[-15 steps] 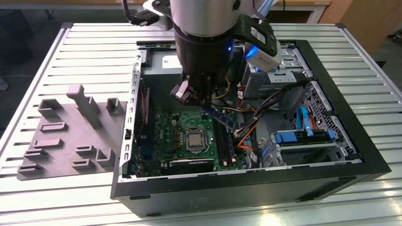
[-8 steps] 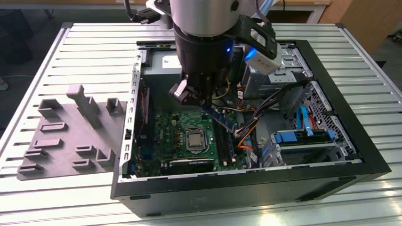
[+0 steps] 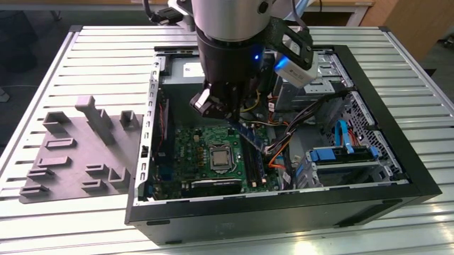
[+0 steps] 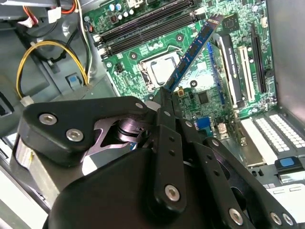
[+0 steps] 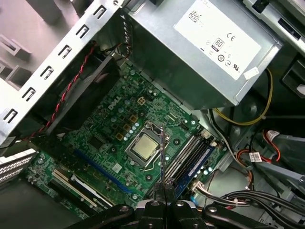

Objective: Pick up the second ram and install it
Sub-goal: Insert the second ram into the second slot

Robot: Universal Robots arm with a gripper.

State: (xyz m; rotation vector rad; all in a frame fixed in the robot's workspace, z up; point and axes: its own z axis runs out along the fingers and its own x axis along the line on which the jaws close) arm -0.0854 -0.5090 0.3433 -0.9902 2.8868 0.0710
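The end effector (image 4: 167, 93) pinches the long dark-blue memory stick (image 4: 193, 50) above the green motherboard (image 4: 209, 98): lifted, not yet seated.

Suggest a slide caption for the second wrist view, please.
Gripper holds the ram tilted above the motherboard, not yet seated.

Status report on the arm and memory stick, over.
Black gripper shut on long narrow blue memory stick. Stick tilted above green motherboard, not seated. Long black slots clear of cables.

second ram (image 4: 192, 53), dark blue, tilted, over motherboard (image 4: 157, 47)
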